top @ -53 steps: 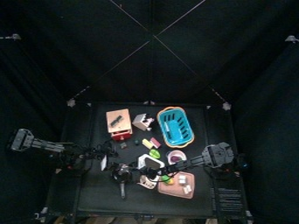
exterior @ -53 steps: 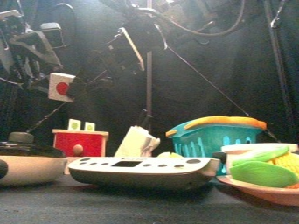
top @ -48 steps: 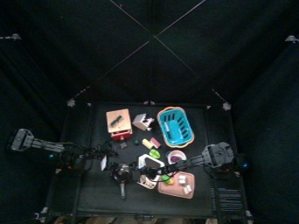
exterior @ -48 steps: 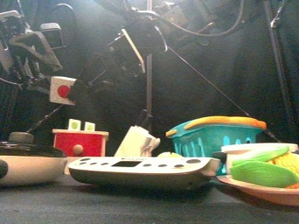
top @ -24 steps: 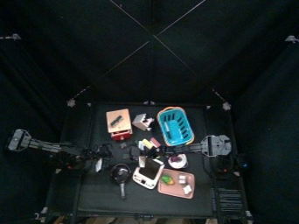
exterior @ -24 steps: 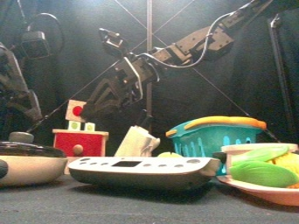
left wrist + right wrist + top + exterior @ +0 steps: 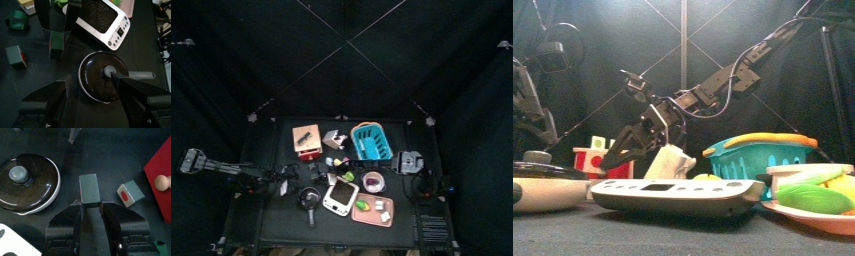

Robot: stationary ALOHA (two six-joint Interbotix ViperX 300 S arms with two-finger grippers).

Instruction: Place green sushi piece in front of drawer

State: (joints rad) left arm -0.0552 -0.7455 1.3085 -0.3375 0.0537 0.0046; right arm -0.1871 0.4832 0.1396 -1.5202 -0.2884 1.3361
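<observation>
The right gripper (image 7: pixel 89 203) has its jaws closed on the green sushi piece (image 7: pixel 88 184), which is near the red front of the drawer (image 7: pixel 159 163). The left gripper (image 7: pixel 93 86) hangs with jaws wide open over the pan (image 7: pixel 92 65)

Blue basket (image 7: pixel 370 143), lidded pan (image 7: pixel 101 76), induction cooktop.

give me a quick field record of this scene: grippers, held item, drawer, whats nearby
right gripper: shut on the green sushi piece
green sushi piece: clamped between the right jaws
drawer: red front with a knob, close to the held piece
second sushi piece: red-centred, on the table near the drawer front
left gripper: open, empty, over the black lidded pan
</observation>
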